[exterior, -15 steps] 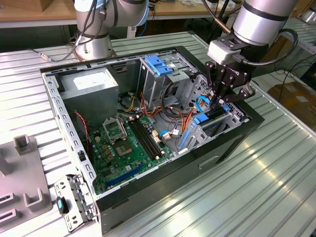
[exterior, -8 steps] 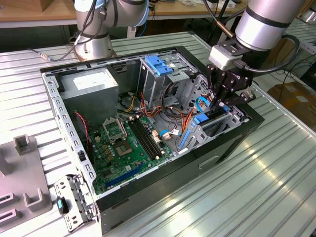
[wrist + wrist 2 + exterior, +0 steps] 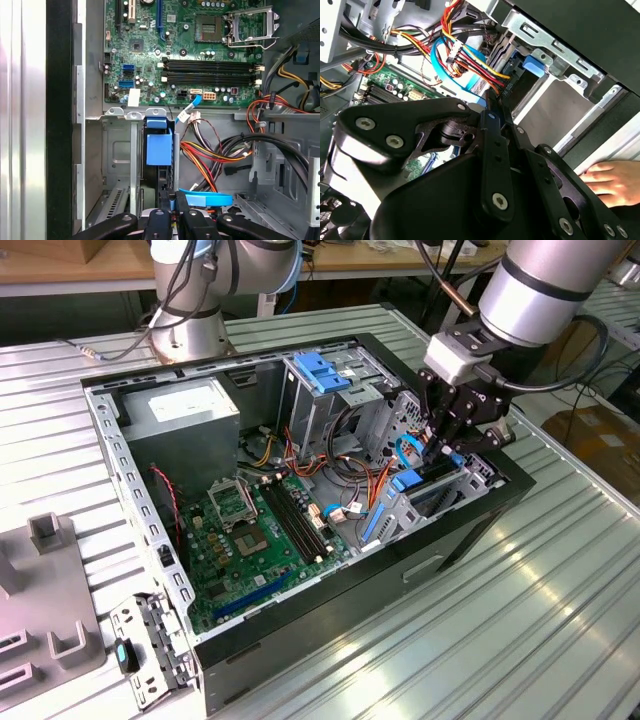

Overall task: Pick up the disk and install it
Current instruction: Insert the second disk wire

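The disk [image 3: 436, 483] stands on edge in the drive bay at the case's corner on the exterior view's right, a dark slab with blue rails. My gripper [image 3: 447, 447] is right above it, fingers pinched together on its upper edge. In the first wrist view the disk [image 3: 161, 176] runs edge-on down the metal bay with a blue tab at its far end, and my gripper [image 3: 171, 216] is shut on its near edge, a sliver of blue showing between the fingers. In the second wrist view the black fingers [image 3: 492, 131] meet beside the cable bundle.
The open computer case [image 3: 135, 495] lies on a slatted metal table, holding a green motherboard [image 3: 250, 535], a grey power-supply box [image 3: 180, 408] and a drive cage with a blue handle [image 3: 318, 373]. Coloured cables [image 3: 210, 155] crowd beside the bay. A person's hand [image 3: 612, 182] rests outside the case.
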Robot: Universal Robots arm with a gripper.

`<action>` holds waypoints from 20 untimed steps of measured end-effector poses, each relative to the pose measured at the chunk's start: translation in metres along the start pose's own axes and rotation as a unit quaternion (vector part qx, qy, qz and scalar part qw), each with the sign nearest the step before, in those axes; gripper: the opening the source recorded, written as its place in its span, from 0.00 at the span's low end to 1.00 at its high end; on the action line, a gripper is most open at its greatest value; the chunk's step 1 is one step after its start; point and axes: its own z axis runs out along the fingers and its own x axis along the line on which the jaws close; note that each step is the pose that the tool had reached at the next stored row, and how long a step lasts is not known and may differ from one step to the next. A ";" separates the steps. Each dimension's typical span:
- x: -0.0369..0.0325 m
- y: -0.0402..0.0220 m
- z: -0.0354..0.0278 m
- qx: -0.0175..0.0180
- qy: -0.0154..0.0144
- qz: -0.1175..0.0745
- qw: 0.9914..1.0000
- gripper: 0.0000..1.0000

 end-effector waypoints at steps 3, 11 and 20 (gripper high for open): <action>0.0008 0.0000 0.0006 0.000 0.000 0.000 1.000 0.16; 0.0018 0.0001 0.0033 0.000 -0.001 0.000 1.000 0.16; 0.0017 -0.0002 -0.0019 0.000 -0.004 0.000 1.000 0.16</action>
